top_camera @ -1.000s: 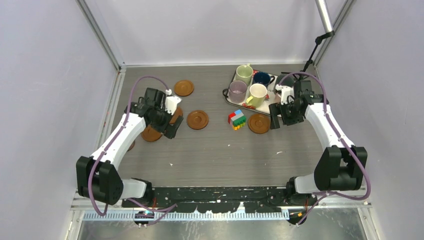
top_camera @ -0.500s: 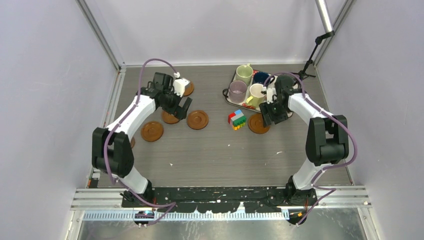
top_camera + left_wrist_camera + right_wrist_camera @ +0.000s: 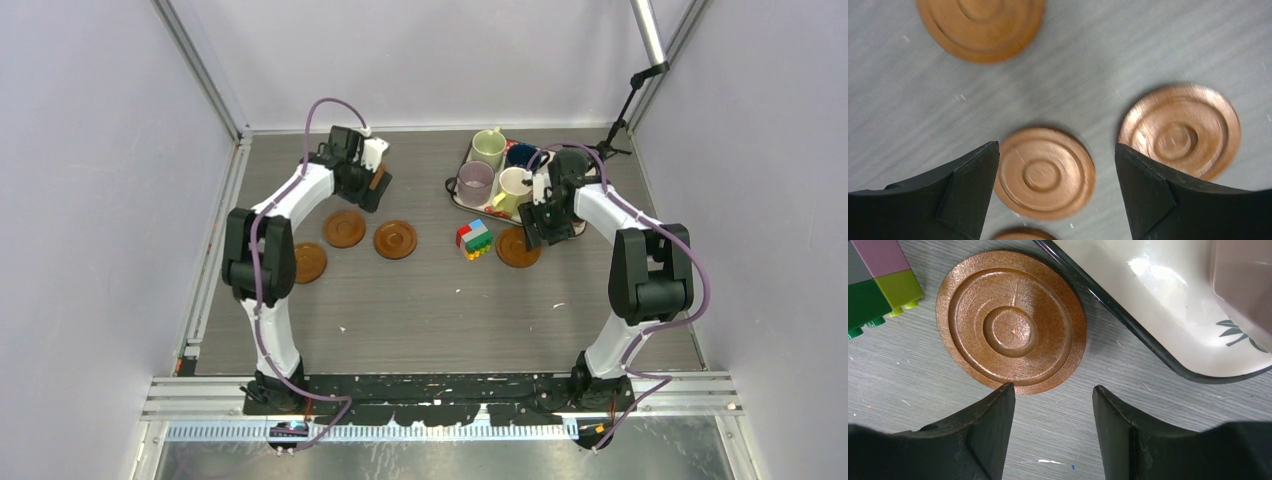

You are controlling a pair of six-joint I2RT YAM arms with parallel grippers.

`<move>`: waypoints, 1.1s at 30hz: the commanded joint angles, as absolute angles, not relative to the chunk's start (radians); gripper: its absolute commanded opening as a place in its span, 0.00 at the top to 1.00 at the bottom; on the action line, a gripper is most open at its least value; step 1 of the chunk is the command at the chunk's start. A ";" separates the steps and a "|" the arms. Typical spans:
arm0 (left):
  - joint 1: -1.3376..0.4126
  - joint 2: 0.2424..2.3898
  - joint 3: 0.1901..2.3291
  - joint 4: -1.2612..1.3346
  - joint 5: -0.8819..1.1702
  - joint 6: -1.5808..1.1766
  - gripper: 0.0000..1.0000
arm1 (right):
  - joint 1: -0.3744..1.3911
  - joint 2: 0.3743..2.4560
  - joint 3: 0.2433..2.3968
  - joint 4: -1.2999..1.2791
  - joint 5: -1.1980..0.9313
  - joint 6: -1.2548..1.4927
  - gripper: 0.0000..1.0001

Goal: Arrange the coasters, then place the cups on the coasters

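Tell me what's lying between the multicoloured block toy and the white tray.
One brown coaster lies flat between the block toy and the tray. The right wrist view shows it most clearly.

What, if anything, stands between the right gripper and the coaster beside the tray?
Nothing visible. The right gripper is open and empty, just short of the coaster, with only bare table between them. The block toy and the tray flank the coaster, off the direct line.

High overview — two downward wrist close-ups
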State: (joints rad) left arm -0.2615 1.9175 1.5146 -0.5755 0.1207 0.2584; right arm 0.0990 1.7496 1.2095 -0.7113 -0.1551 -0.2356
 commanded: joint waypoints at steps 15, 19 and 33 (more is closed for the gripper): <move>-0.195 2.467 2.260 -0.647 -0.056 0.199 0.27 | 0.101 1.587 1.252 -0.738 -0.203 -0.151 0.37; -0.187 2.540 2.351 -0.697 -0.092 0.229 0.31 | 0.102 1.578 1.242 -0.723 -0.197 -0.146 0.37; -0.038 2.568 2.334 -0.718 -0.124 0.268 0.38 | 0.102 1.567 1.224 -0.713 -0.178 -0.156 0.37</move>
State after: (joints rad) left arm -0.1013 2.5599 2.3375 -0.6746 -0.0963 0.2459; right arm 0.0990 1.6104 1.2186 -0.7338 -0.1841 -0.1585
